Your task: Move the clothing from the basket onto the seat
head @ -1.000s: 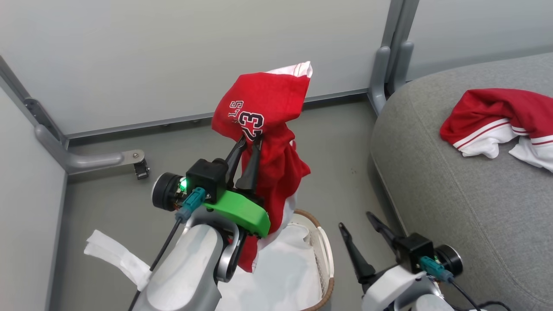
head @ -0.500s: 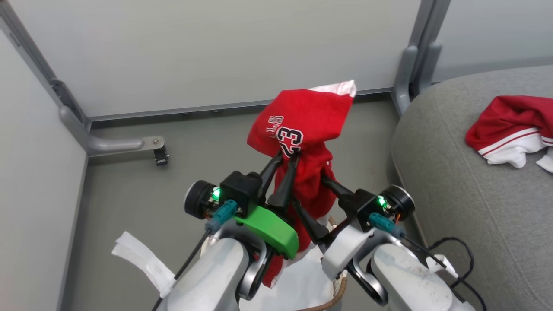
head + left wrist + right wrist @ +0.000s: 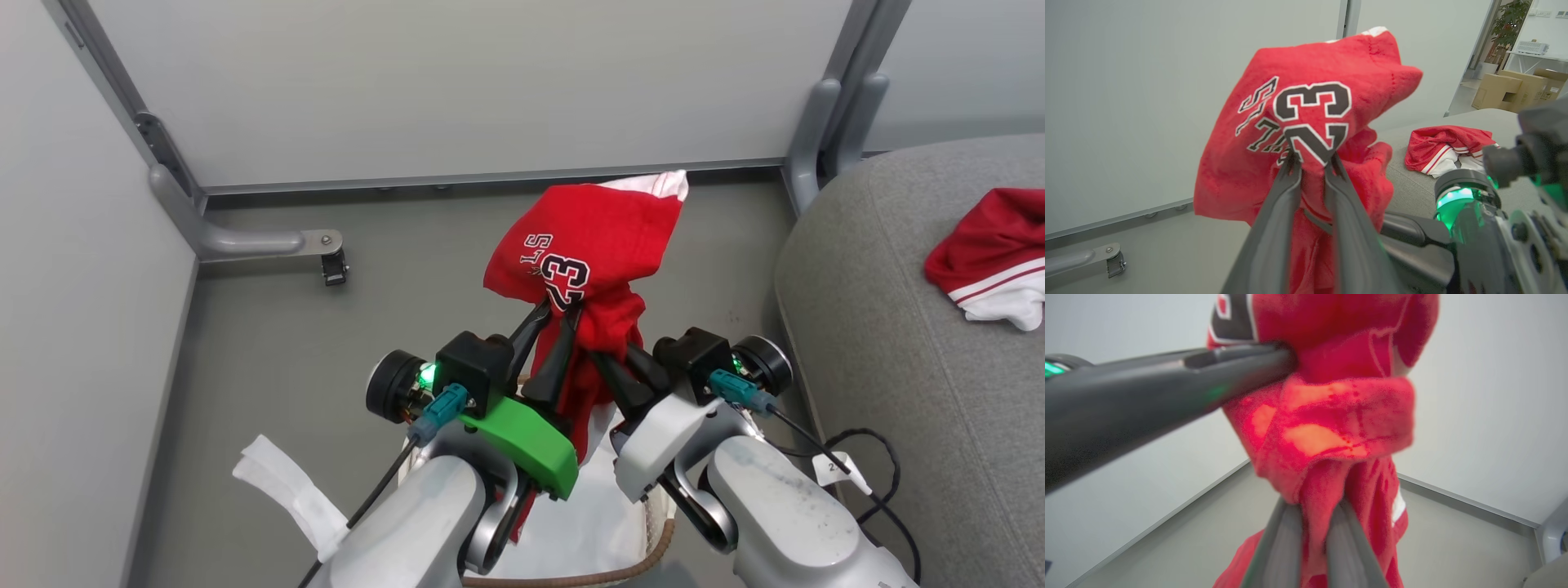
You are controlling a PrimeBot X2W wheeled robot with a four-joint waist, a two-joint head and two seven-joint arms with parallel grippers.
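Head view, far left: grey wall panels, metal bracket [image 3: 261, 242] with a small caster, on the grey floor [image 3: 326, 351]. White fabric strip [image 3: 286, 494] hangs on the left arm's cable at lower left, beside the left forearm.

Left gripper [image 3: 562, 310] comes up from lower centre, green part at the wrist. Fingers nearly together, pinching the jersey [image 3: 596, 233] just under the "23" print. Left wrist view agrees: both tips clamp a thin fold at the bottom of the number.

Jersey is up in the air, bunched, red with white trim at the top. Lower part hangs down between the two arms toward the basket [image 3: 571, 578]. Cannot tell if the hem touches the basket; the arms hide it.

Basket is on the floor at bottom centre, with brown woven rim and white liner [image 3: 592, 523] showing.

Right gripper [image 3: 614, 359] is just right of the left one, fingers pointing up-left into the hanging cloth below the left grip. Right wrist view: its fingers [image 3: 1286, 539] are close together, squeezing a red fold. One finger of the left gripper crosses from the left into the cloth above.

Black cable [image 3: 865, 457] with a white tag sits by the right forearm.

Seat [image 3: 882, 367] is grey, at right, apart from the jersey. Second garment [image 3: 988, 253], red with white stripes, lies crumpled on the seat at the right edge.
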